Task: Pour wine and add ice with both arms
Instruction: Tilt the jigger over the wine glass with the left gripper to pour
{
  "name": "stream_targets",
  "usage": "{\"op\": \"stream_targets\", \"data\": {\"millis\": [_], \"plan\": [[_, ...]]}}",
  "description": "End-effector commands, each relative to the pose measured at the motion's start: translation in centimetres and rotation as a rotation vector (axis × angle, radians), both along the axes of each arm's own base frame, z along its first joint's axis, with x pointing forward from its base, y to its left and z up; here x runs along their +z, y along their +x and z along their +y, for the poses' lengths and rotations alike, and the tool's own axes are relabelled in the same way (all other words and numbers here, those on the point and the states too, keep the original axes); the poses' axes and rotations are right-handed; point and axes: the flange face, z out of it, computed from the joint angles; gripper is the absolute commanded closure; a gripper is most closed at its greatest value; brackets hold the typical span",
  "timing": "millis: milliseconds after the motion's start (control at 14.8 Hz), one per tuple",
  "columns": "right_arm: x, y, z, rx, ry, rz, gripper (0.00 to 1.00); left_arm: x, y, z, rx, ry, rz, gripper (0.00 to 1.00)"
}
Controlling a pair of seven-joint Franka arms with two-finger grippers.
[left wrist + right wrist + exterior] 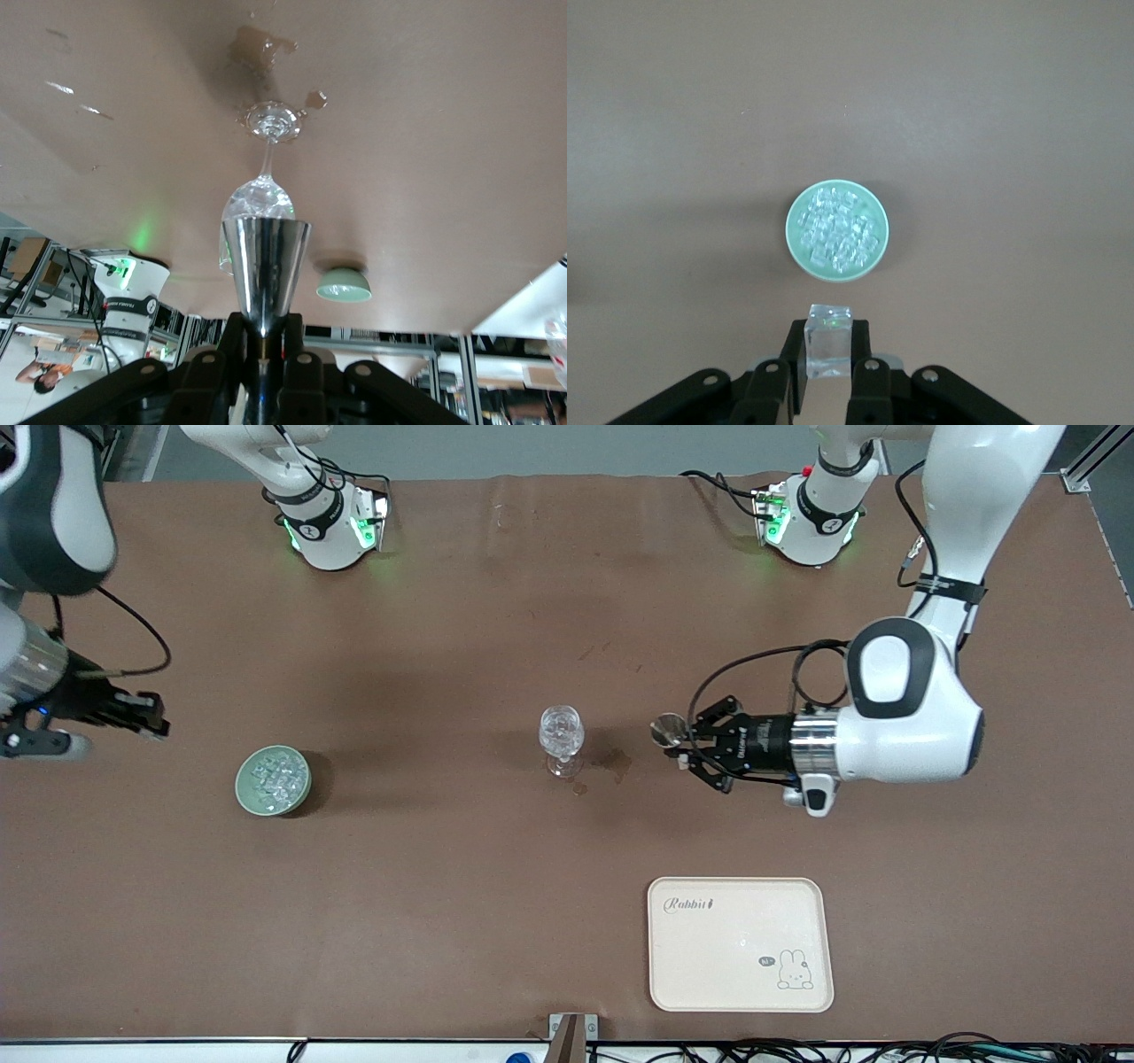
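A clear stemmed glass (pixel 561 740) stands upright mid-table; it also shows in the left wrist view (pixel 260 197). My left gripper (pixel 680 746) is beside it toward the left arm's end, shut on a shiny metal cone-shaped cup (pixel 666 729) held roughly vertical; the cup (pixel 266 261) fills the left gripper (pixel 266 335). A pale green bowl (pixel 273 780) full of ice (pixel 275 776) sits toward the right arm's end. My right gripper (pixel 152 719) is up in the air and, in the right wrist view, is over table beside the bowl (pixel 794 257), shut (pixel 828 352) on one ice cube (pixel 828 339).
A cream tray (pixel 740 943) with a rabbit drawing lies near the table's front edge, toward the left arm's end. A dark wet stain (pixel 611 760) marks the brown cloth beside the glass. The two arm bases (pixel 332 527) stand at the back.
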Motion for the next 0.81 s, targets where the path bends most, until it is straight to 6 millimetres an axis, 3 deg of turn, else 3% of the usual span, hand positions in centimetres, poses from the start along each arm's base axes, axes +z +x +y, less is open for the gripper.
{"op": "stream_targets", "data": {"millis": [0,136,339,610,746], "plan": [[5.1,-0.2,-0.1,0.019,-0.014,0.003,0.99,1.1,-1.7,-5.2,0.013,0.140,-0.003,1.00],[7.5,-0.6,-0.2,0.063,-0.013,0.002,0.99,1.7,-3.0,-8.5,0.008,0.256,-0.002,1.00],[9.2,-2.2,-0.8,0.068,-0.006,0.028,0.99,1.7,-5.0,-11.8,0.001,0.386,-0.013,1.00],[10.0,-3.7,-0.9,0.068,-0.001,0.031,0.99,1.5,-5.7,-12.7,0.069,0.506,-0.001,1.00],[10.0,-3.7,-0.8,0.068,-0.001,0.035,0.99,2.5,-6.4,-14.7,0.068,0.535,-0.041,1.00]]}}
